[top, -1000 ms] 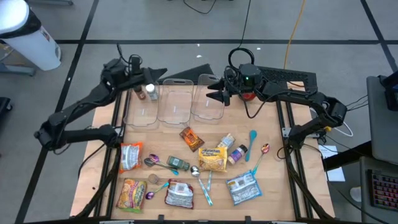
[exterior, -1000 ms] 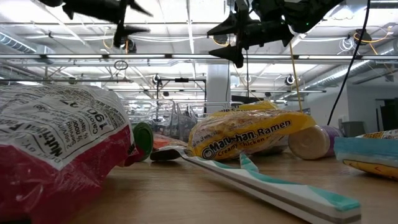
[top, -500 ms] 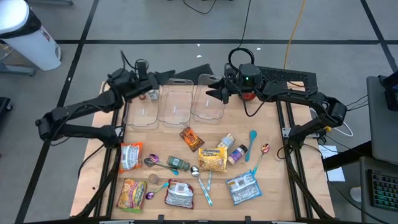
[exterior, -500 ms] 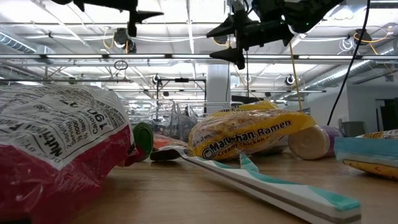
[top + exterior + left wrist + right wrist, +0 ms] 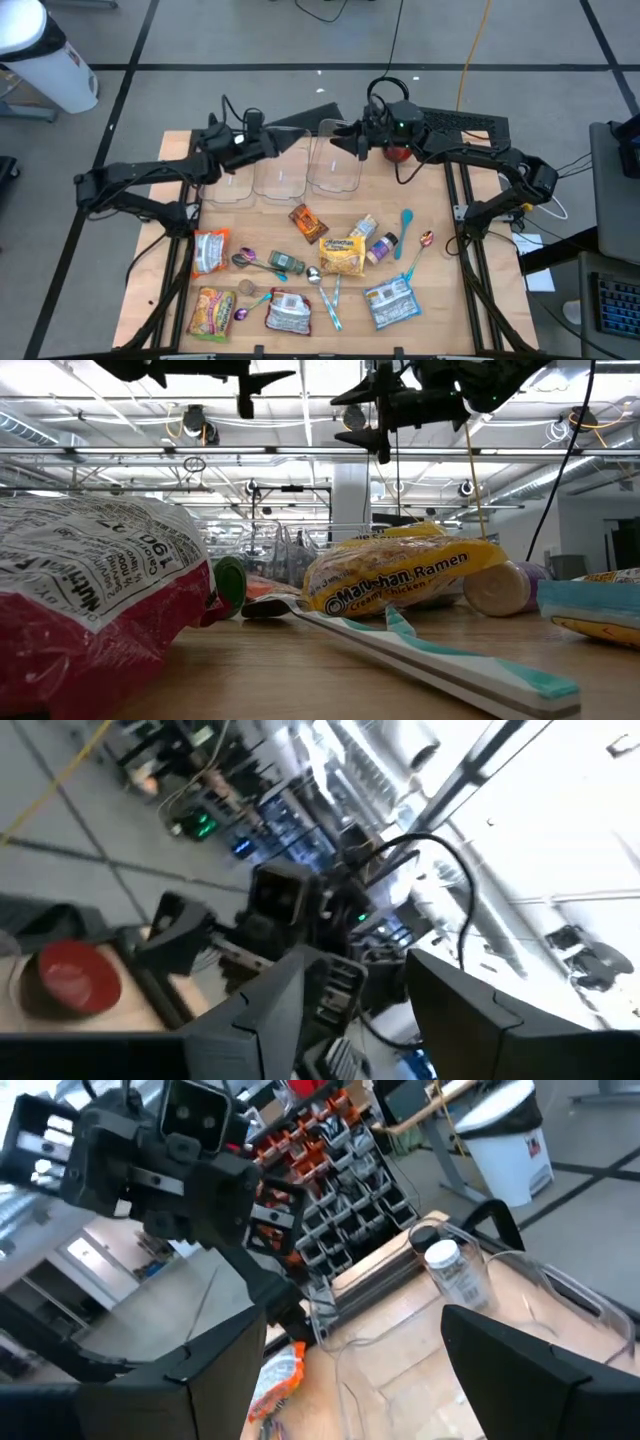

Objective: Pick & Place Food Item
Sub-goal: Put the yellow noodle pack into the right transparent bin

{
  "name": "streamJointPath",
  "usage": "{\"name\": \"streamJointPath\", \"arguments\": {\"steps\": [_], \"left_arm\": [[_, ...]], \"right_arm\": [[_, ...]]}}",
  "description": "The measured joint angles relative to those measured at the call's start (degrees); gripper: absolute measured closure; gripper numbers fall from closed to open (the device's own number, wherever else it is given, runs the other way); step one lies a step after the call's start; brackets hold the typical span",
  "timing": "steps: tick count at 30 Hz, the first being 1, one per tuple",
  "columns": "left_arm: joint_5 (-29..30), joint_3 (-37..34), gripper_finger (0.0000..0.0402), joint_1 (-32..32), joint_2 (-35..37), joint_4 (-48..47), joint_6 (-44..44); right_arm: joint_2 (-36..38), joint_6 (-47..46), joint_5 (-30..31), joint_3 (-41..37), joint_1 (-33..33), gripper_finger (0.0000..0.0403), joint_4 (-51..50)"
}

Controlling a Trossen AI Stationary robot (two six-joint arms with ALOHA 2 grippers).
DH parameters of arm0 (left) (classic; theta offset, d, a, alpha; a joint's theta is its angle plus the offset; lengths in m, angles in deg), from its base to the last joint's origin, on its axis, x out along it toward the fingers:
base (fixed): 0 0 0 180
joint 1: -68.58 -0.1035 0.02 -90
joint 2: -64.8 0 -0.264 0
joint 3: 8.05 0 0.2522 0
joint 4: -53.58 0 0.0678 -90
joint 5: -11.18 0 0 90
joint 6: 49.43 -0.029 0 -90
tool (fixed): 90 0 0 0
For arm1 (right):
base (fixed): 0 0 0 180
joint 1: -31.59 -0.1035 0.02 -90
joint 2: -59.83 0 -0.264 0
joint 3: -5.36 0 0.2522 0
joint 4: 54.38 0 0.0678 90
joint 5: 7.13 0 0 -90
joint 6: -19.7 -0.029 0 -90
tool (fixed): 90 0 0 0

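From above, both grippers hang over the clear tubs [image 5: 283,172] at the desk's [image 5: 440,300] far edge: the left gripper [image 5: 290,143] with jaws spread and empty, the right gripper [image 5: 345,139] likewise. The food, such as the ramen packet [image 5: 342,256], lies untouched mid-desk, so I judge the pick not begun; next an arm must descend over a packet. The low view alone reads the ramen packet's label. The right wrist view alone shows a jar [image 5: 456,1272] standing in a tub.

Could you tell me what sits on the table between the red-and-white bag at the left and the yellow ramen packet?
In the high view, a silver spoon and a small green-capped jar lie between the red-and-white bag and the ramen packet.
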Motion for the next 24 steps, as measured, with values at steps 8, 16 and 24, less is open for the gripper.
{"name": "streamJointPath", "arguments": {"steps": [8,16,24], "left_arm": [[-2.1,0.0,0.0220,0.4,0.0,4.9,-4.1],[-5.4,0.0,0.0220,2.7,2.4,6.6,-12.0],[-9.6,0.0,0.0220,5.5,11.5,-1.4,-18.4]], "right_arm": [[0.0,-2.5,-0.2,0.0,0.0,0.0110,-0.2],[0.0,-3.7,-0.2,0.0,0.0,0.0110,-0.2],[0.5,-13.7,-7.8,0.0,-2.2,0.0110,10.2]]}}
